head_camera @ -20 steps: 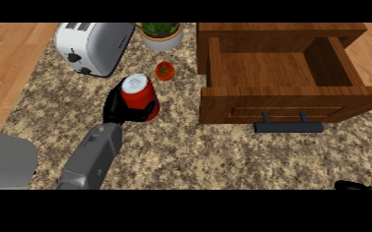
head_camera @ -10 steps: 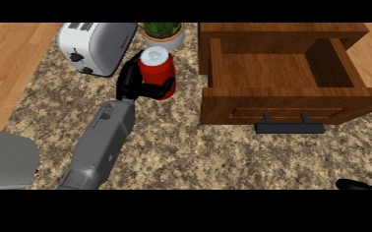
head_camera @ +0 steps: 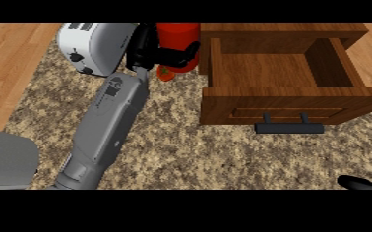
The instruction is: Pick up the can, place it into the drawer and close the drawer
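The red can (head_camera: 178,35) is in the upper part of the view, upright, and its top is cut by the edge of the view. It is outside the drawer (head_camera: 283,105), just beside the drawer's left wall, between this wall and the white toaster (head_camera: 93,45). The left hand (head_camera: 145,49) grips the can from its left side: the black fingers (head_camera: 178,57) are curled across the front of the can, so the lower part of the can is partly hidden. Under the can a small red and orange object (head_camera: 166,73) shows, partly covered by it, and it is a tomato. I cannot tell whether the bottom of the can touches the surface (head_camera: 218,152). The grey left forearm (head_camera: 105,128) goes from the lower left edge diagonally up to the hand. The drawer is wooden and is pulled open; its inside shows only a bare wooden bottom, and its dark handle (head_camera: 289,127) is on the front panel, toward the lower edge. The surface is a speckled brown stone. At the lower right corner only a small black part of the right hand (head_camera: 356,182) shows, well apart from the drawer, and I cannot tell if it is open or closed. A grey object (head_camera: 16,162) lies at the lower left edge, and wooden floor (head_camera: 22,54) shows along the left side.
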`<action>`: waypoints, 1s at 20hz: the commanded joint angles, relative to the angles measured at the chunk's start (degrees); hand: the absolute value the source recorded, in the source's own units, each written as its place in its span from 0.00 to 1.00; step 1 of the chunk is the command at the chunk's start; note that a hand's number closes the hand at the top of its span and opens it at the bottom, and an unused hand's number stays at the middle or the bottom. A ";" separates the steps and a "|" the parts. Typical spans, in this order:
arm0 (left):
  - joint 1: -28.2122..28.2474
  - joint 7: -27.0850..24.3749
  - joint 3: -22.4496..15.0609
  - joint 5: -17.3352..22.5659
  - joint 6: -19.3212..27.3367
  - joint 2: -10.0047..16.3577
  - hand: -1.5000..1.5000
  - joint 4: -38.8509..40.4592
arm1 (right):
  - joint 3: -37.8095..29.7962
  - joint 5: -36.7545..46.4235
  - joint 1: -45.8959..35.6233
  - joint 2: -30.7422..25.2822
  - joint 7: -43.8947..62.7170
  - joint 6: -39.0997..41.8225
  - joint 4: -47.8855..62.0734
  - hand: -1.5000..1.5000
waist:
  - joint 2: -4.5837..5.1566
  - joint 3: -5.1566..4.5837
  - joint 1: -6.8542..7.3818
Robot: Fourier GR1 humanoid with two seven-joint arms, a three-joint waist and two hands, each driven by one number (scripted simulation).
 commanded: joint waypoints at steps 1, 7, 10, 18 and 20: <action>-3.58 5.41 -6.39 1.03 7.27 -0.05 1.00 -3.84 | 0.94 0.43 0.00 0.01 2.18 -0.33 -2.72 0.00 | 0.15 -0.02 -0.69; -17.84 13.27 -1.32 -0.74 7.56 0.53 1.00 2.17 | -0.06 0.07 -1.70 -0.41 2.15 -1.08 -1.77 0.00 | 0.39 0.00 -1.02; -19.52 14.06 -6.67 1.04 11.06 -0.05 1.00 2.84 | -1.14 -1.31 -2.99 -1.78 2.99 -0.65 -1.17 0.00 | 0.36 0.00 -1.22; -30.37 14.75 -9.93 6.41 14.08 -0.05 1.00 13.50 | 0.34 0.92 -1.83 0.09 -2.74 0.03 2.92 0.00 | 0.59 0.05 -2.01; -33.32 11.87 -10.73 8.17 15.57 -0.05 1.00 18.66 | 0.78 -0.12 -4.30 -0.83 3.08 -1.43 -0.14 0.00 | 0.88 0.05 -3.09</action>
